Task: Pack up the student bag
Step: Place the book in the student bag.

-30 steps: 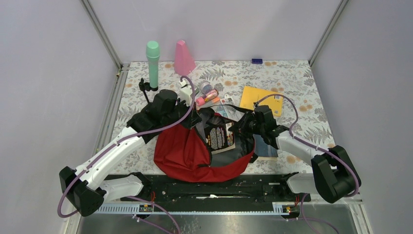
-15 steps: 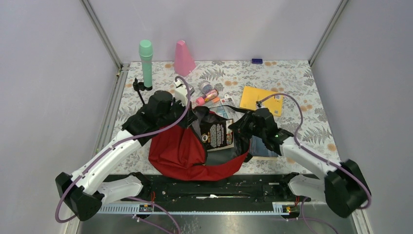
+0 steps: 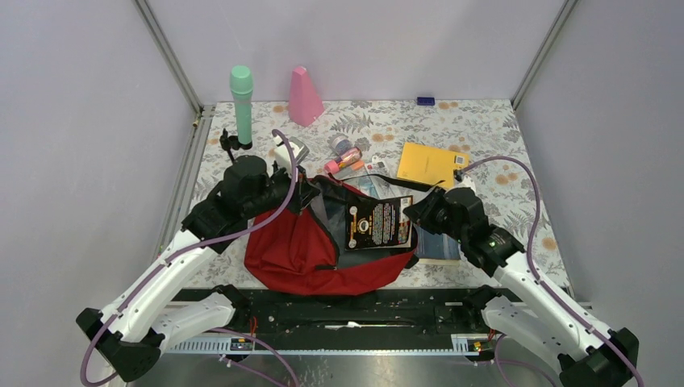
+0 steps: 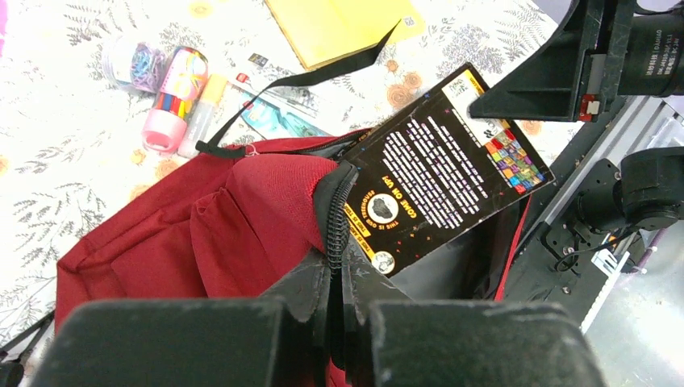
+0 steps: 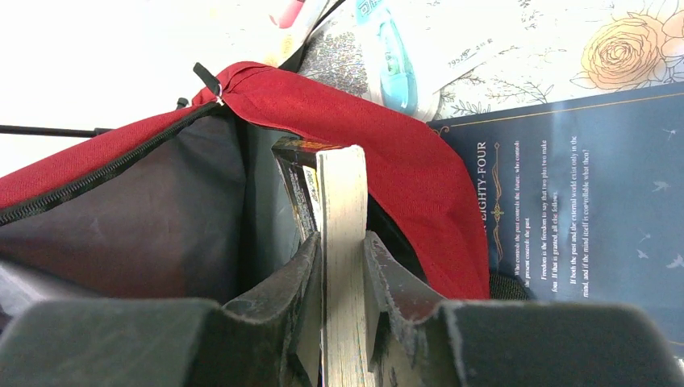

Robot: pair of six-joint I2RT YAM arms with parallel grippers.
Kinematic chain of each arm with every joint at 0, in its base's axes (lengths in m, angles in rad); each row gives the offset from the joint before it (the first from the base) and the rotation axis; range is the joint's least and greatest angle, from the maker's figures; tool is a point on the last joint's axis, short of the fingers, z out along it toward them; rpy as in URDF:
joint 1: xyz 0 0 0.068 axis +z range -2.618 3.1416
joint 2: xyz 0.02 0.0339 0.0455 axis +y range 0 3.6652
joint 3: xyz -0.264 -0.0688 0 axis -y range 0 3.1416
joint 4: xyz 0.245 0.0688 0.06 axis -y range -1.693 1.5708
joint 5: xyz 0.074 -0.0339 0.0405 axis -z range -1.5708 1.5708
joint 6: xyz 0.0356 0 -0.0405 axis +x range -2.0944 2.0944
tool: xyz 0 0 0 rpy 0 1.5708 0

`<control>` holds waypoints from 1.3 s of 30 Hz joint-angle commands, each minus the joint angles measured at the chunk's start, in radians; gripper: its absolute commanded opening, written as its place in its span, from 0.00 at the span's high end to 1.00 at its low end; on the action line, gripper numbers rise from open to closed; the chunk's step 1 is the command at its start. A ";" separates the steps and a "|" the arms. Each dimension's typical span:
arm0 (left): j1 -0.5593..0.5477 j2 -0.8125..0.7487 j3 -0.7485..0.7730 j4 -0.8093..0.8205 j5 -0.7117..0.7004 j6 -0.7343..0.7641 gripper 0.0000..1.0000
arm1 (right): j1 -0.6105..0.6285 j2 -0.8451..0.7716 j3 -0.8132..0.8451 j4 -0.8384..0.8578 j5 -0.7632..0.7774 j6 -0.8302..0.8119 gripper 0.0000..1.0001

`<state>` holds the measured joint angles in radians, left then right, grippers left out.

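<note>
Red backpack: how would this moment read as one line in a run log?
left gripper: shut on backpack rim, holding mouth open | right gripper: shut on black book | book: partly in backpack mouth

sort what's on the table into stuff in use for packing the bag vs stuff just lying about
In use: large red fabric backpack, rim pinched by left gripper; black paperback book, gripped by right gripper, partly inside.
Lying about: flat yellow notebook; upright mint green cylinder; pink cone; dark blue book.
</note>
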<state>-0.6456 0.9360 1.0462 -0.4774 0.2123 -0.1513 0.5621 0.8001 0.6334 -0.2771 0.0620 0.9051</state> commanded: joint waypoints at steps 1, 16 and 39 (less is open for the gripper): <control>0.009 -0.032 0.093 0.115 -0.021 0.033 1.00 | 0.004 -0.052 0.068 0.006 0.006 0.033 1.00; 0.009 0.002 0.115 0.119 0.000 0.033 1.00 | 0.049 0.137 0.041 0.367 -0.092 0.200 1.00; 0.009 0.012 0.055 0.152 0.021 0.025 1.00 | 0.335 0.660 0.154 0.550 0.123 0.204 0.95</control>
<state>-0.6449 0.9531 1.1015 -0.4541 0.2237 -0.1314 0.8886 1.4239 0.7532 0.2096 0.0956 1.1160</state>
